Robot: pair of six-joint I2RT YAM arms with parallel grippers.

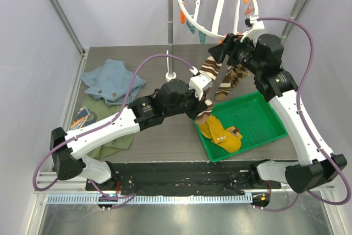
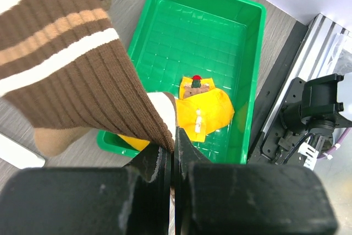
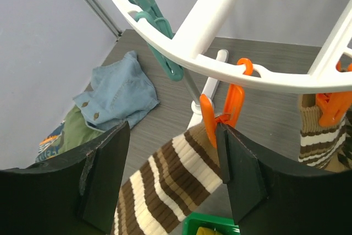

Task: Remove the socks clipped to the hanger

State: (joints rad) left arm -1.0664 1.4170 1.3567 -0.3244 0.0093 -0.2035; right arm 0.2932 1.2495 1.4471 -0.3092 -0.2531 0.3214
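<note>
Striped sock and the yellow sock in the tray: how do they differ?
The striped sock is brown with white bands; the yellow sock is mostly mustard. The striped sock hangs stretched from an orange clip; the yellow sock lies loose in the green tray. Both are knitted.

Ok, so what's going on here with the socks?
The left gripper is shut on the lower end of a brown-and-white striped sock, near the green plastic tray where mustard-yellow socks lie. The right gripper stands open at the orange clip pinning that sock to the round white plastic hanger.
</note>
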